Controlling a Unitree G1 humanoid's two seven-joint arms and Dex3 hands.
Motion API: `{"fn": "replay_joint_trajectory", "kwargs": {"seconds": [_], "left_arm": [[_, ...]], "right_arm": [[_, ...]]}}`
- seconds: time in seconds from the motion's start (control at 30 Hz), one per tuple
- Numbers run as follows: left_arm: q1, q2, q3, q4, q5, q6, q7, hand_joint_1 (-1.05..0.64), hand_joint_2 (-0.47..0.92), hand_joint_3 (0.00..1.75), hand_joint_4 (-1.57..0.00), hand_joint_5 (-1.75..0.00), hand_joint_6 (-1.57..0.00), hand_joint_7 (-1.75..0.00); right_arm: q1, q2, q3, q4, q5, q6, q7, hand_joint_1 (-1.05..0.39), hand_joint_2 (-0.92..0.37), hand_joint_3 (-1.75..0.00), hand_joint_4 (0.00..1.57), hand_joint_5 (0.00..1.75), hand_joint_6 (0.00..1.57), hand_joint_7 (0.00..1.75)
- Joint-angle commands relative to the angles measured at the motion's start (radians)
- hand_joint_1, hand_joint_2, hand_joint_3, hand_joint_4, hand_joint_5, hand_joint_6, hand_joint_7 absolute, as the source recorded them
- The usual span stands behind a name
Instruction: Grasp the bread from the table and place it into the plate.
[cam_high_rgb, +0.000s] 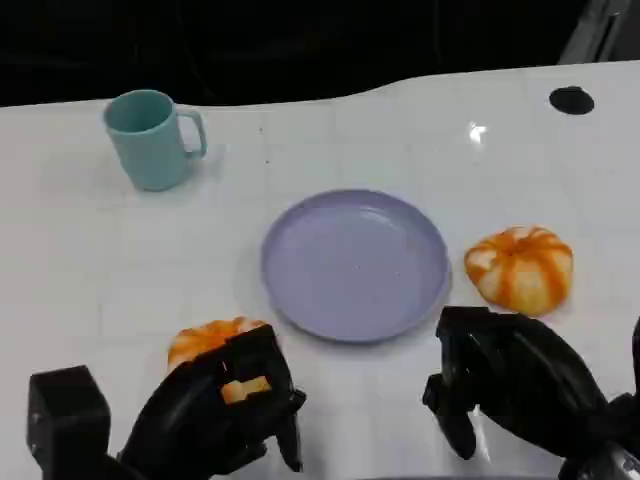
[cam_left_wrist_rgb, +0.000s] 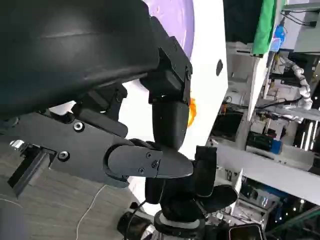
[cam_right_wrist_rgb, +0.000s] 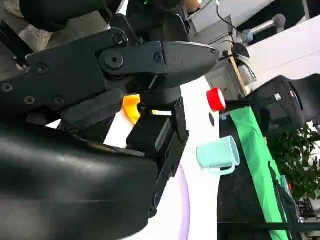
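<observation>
My left hand (cam_left_wrist_rgb: 150, 125) occupies most of the frame, black fingers (cam_left_wrist_rgb: 170, 120) nearly closed over the white table (cam_left_wrist_rgb: 207, 45). An orange sliver of bread (cam_left_wrist_rgb: 191, 112) shows just past one finger. The purple plate (cam_left_wrist_rgb: 177, 17) lies beyond.

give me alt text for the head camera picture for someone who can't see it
A white table holds an empty lavender plate at center, with one orange-striped bread to its right and another at lower left, partly covered by the robot's left hand. The right hand is near the first bread; a teal mug stands far left.
</observation>
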Motion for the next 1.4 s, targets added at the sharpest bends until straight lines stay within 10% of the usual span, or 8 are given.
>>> {"fn": "replay_joint_trajectory", "kwargs": {"seconds": [0.03, 0.73, 0.93, 1.2, 1.4], "left_arm": [[-0.009, 0.014, 0.010, 0.018, -0.006, -0.013, -0.021, -0.58, 0.92, 0.25, -0.79, -1.75, -0.60, -1.75], [-0.004, -0.004, 0.030, 0.024, -0.005, -0.084, -0.029, -0.55, 0.92, 0.27, -0.73, -1.75, -0.56, -1.69], [-0.007, 0.005, 0.034, 0.007, 0.131, -0.286, 0.025, -0.68, 0.92, 0.20, -0.43, -1.73, -0.43, -1.40], [-0.006, 0.077, 0.049, -0.102, 0.434, -0.427, 0.169, -0.60, 0.92, 0.09, -0.39, -1.07, -0.46, -0.44], [0.001, 0.210, 0.078, -0.238, 0.721, -0.411, 0.229, -0.66, 0.92, 0.10, -0.27, -0.80, -0.40, -0.14]], "right_arm": [[-0.011, -0.004, -0.013, 0.013, 0.014, 0.017, 0.001, -0.93, -0.92, -0.34, 1.28, 1.63, 1.10, 1.54], [-0.004, 0.002, -0.011, -0.001, 0.014, 0.027, -0.008, -0.93, -0.92, -0.34, 1.28, 1.62, 1.11, 1.52], [-0.004, 0.002, -0.009, -0.002, 0.012, 0.024, -0.006, -0.93, -0.92, -0.34, 1.28, 1.62, 1.10, 1.53], [0.006, 0.001, -0.004, -0.017, 0.008, 0.022, -0.009, -0.93, -0.92, -0.35, 1.28, 1.63, 1.10, 1.54], [0.017, 0.008, 0.005, -0.016, -0.001, 0.005, -0.012, -0.92, -0.92, -0.35, 1.28, 1.63, 1.10, 1.54]]}}
